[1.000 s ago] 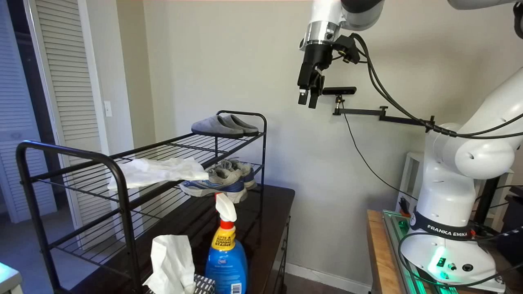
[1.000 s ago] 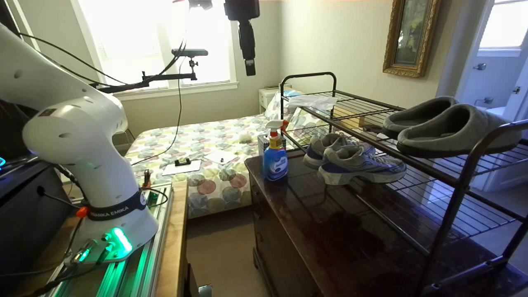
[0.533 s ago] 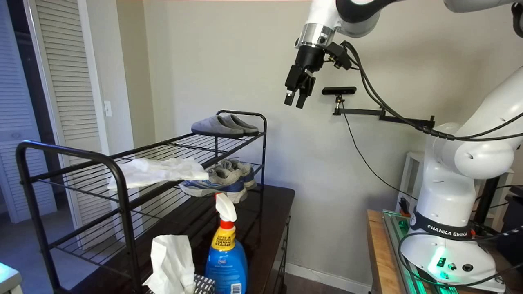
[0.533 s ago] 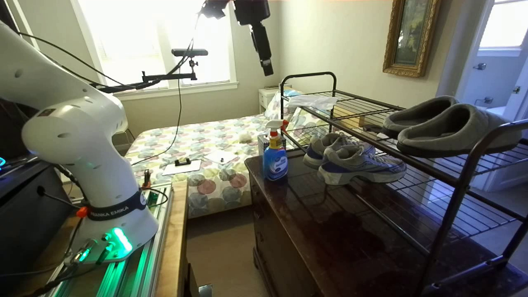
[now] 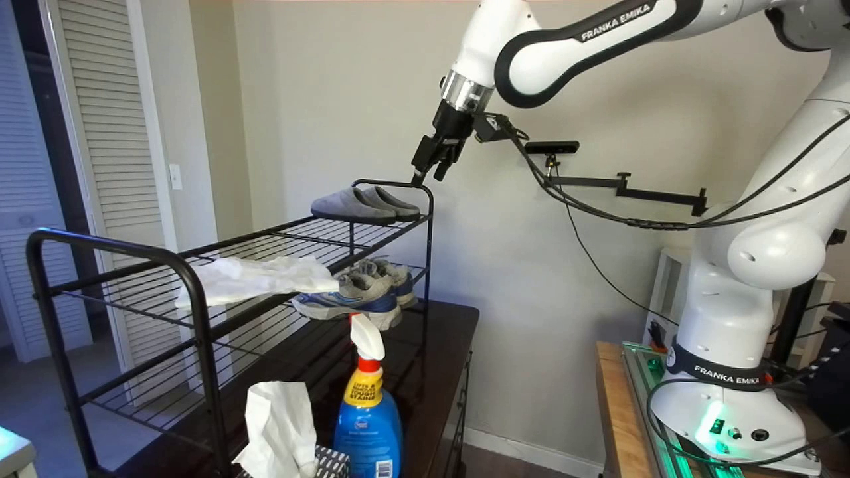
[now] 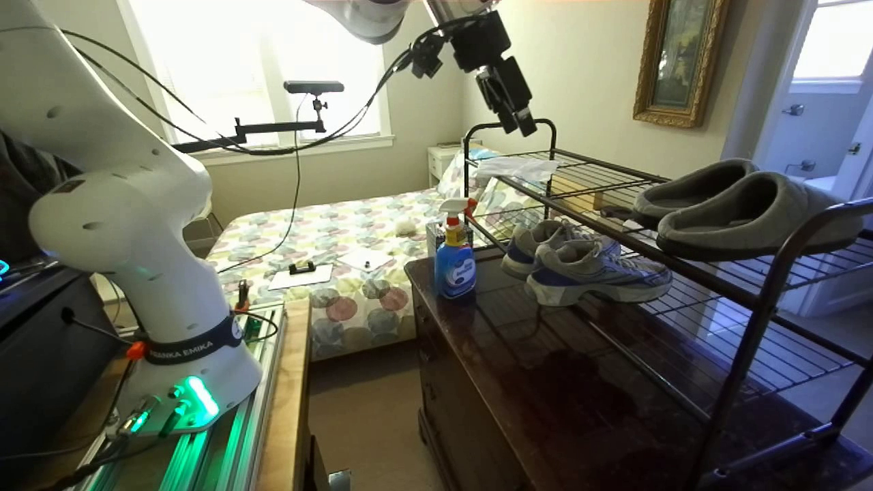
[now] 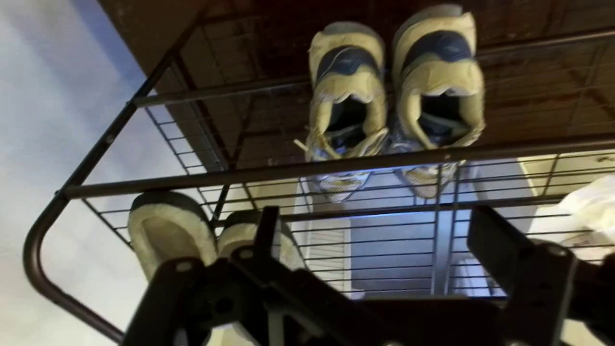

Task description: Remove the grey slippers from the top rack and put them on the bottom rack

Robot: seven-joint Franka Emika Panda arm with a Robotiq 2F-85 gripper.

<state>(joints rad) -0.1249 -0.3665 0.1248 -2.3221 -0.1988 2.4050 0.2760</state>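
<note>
Hanging, fingers (image 7: 497,247) apart, from “FRANKA EMIKA” arm (image 5: 597,50) — end effector (image 5: 428,177) — grey slippers (image 5: 358,207) racked, bottle (image 5: 367,425) marked “TOUGH STAINS”.

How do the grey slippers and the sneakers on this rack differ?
The grey slippers sit on the top rack; the sneakers on the bottom rack. The slippers look plain grey; the sneakers mix grey with blue. The slippers look laceless; the sneakers are laced. Both are pairs, set side by side.
</note>
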